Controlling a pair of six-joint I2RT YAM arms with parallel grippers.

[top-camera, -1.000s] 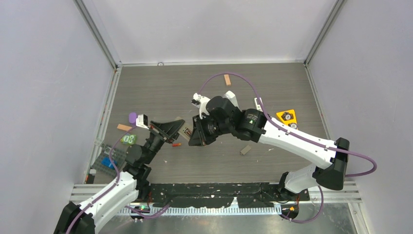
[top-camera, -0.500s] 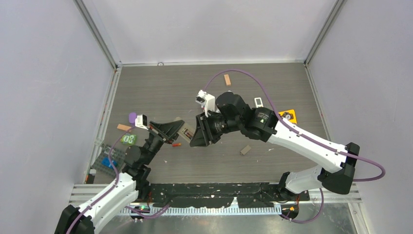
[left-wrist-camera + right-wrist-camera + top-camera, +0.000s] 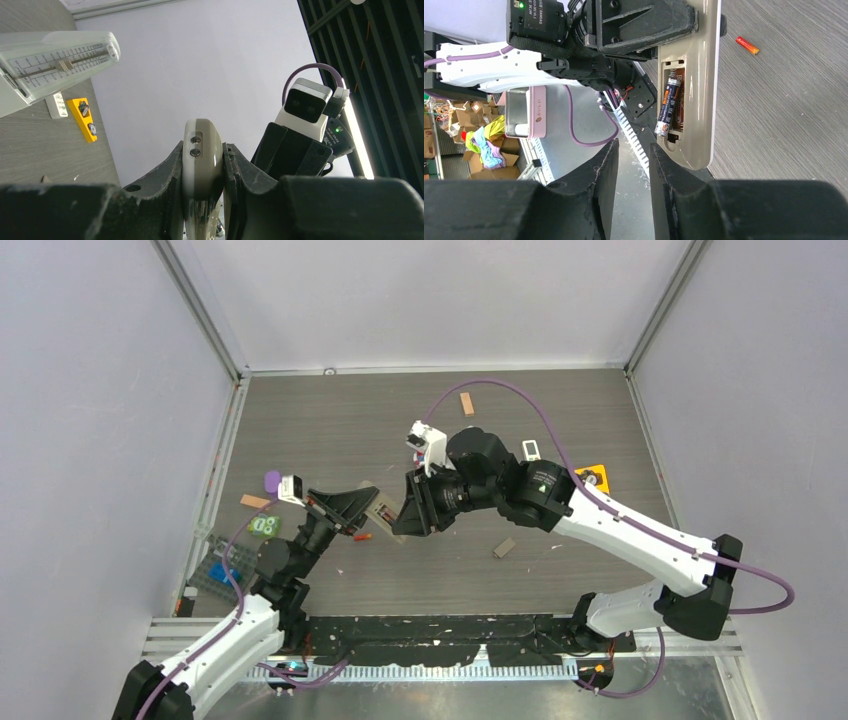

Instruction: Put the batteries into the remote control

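Note:
My left gripper [image 3: 202, 167] is shut on the remote control [image 3: 201, 150], holding it off the table edge-on between both pads. The right wrist view shows the grey-brown back of the remote control [image 3: 698, 85] with its battery bay uncovered. One battery [image 3: 667, 104] lies slanted in the bay, one end raised. A second battery [image 3: 747, 45] with an orange end lies loose on the table; from above, this battery [image 3: 363, 536] is just below the remote control [image 3: 379, 510]. My right gripper [image 3: 631, 167] is open and empty, close beside the remote's end. The cover lies on the table, right of the grippers.
A grey metronome [image 3: 50, 62], a small white remote [image 3: 530, 449] and a yellow tag [image 3: 592, 476] sit behind the right arm. Wooden blocks [image 3: 466, 403] [image 3: 254, 501], a purple disc [image 3: 272, 481] and a blue rack [image 3: 215, 570] lie around.
The right arm's forearm and elbow have swung to the right while its gripper stays at the remote. The left arm and the remote have not moved.

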